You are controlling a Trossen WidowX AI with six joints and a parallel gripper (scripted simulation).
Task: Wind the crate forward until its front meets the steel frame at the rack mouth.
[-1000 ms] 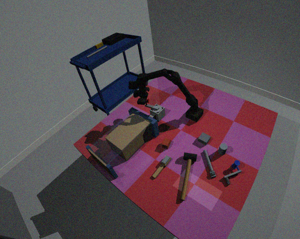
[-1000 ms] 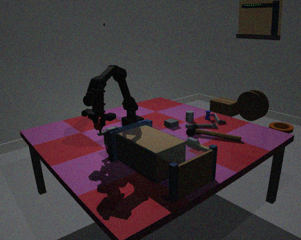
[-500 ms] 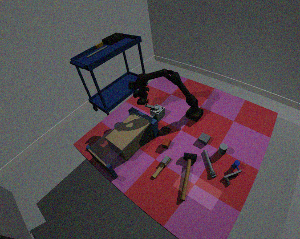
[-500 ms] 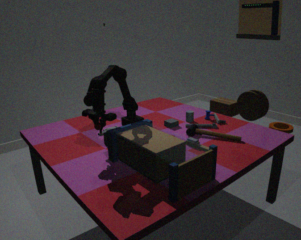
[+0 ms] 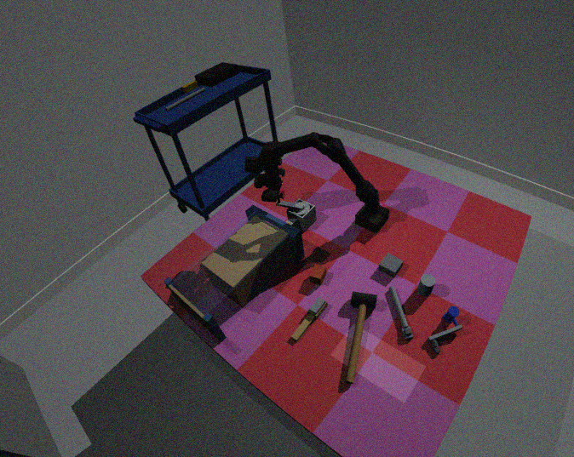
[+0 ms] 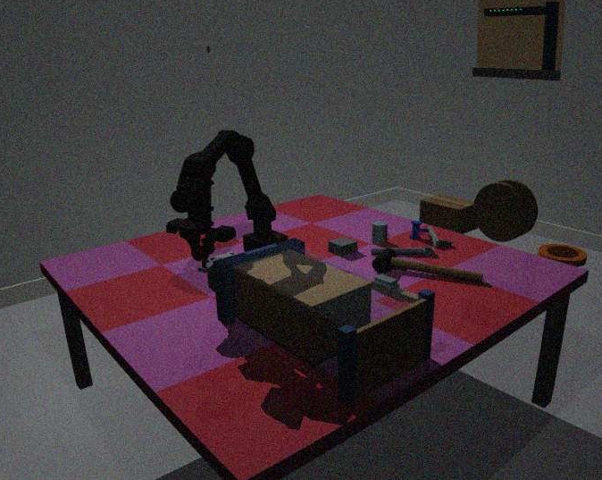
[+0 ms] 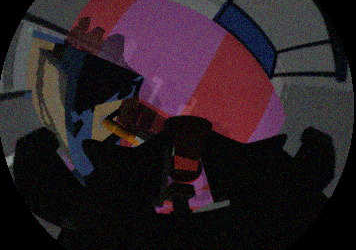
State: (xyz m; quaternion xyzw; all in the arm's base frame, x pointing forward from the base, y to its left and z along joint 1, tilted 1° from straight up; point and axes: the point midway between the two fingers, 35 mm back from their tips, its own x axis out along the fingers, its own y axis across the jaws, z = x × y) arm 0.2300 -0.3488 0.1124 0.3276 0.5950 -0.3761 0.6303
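Note:
The tan crate (image 5: 246, 258) (image 6: 306, 284) sits flat inside the clear-panelled cubby, and its front end lies close to the blue-grey frame (image 5: 266, 216) (image 6: 268, 247) at the mouth. I cannot tell whether they touch. The grey winch (image 5: 303, 214) (image 6: 222, 259) stands just beyond the frame. The handle (image 5: 287, 204) is seated on top of the winch, with its arm pointing roughly along the frame. My gripper (image 5: 273, 196) (image 6: 203, 254) (image 7: 183, 126) points down and is shut on the handle's upright grip (image 7: 187, 143).
A wooden board (image 5: 188, 299) (image 6: 392, 335) closes the cubby's rear. A hammer (image 5: 358, 334) (image 6: 435, 268), a grey block (image 5: 390, 263), a cylinder (image 5: 426, 283), a bar (image 5: 400, 319) and small tools lie on the bench. A blue cart (image 5: 205, 136) stands behind it.

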